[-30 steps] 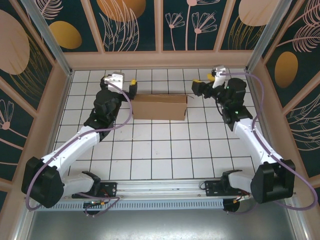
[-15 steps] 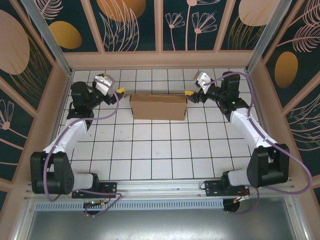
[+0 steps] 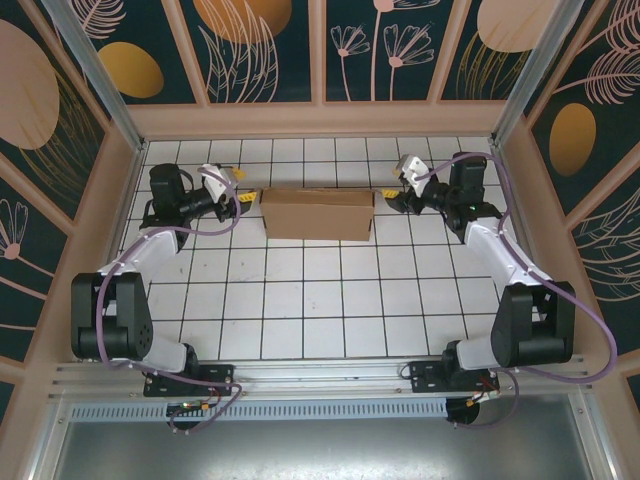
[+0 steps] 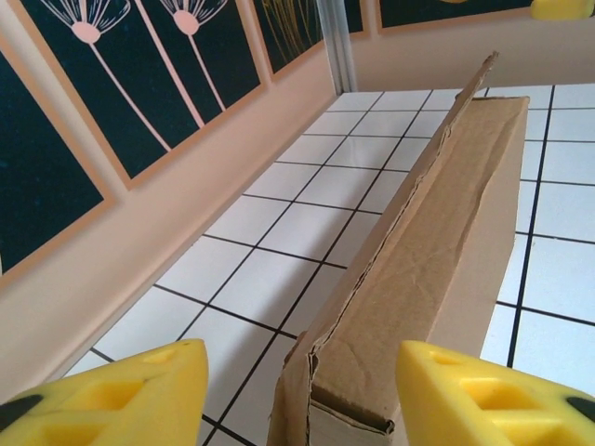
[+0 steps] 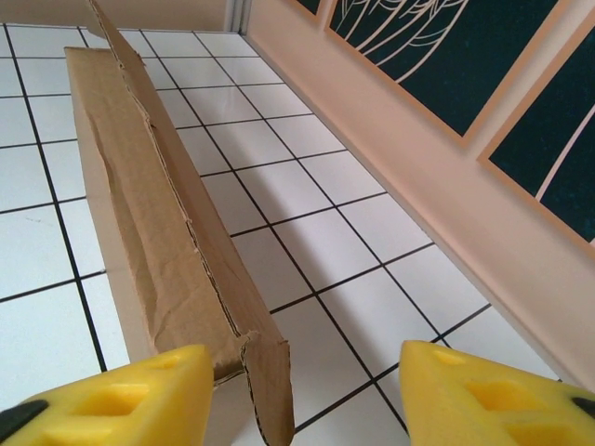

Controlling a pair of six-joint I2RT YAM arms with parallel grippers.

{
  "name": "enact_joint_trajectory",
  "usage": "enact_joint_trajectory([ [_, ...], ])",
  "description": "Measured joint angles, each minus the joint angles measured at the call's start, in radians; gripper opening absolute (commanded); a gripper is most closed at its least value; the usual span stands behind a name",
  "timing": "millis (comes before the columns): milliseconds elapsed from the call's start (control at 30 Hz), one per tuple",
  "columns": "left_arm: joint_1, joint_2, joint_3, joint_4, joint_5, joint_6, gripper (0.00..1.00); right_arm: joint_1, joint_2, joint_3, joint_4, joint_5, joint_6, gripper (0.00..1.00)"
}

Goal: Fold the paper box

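I see box (image 3: 318, 213) lying long axis L-R, far on desk (image 3: 300, 300); L fingers (image 4: 121, 390) & R fingers (image 5: 483, 390) apart, empty, at its ends.

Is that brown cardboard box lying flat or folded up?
Folded up: the paper box stands as a long block with raised walls; one flap edge juts above its top.

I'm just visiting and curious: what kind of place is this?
Probably a robot test booth: a white gridded tabletop walled by flower-print panels, with a left arm and right arm bolted at its near edge and one paper box.
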Motion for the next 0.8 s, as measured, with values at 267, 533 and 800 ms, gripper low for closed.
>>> enact_joint_trajectory([
  [267,-0.019,0.059,0.011,-0.049,-0.013,0.054,0.44,-0.001,0.001,0.0,0.0,0.013,0.0,0.5],
  [533,-0.023,0.07,-0.026,0.014,-0.052,0.02,0.35,0.004,0.016,0.038,-0.041,0.048,-0.014,0.44],
  [800,-0.025,0.07,-0.026,0.047,-0.061,-0.002,0.22,0.045,0.056,0.076,-0.084,0.111,-0.034,0.44],
])
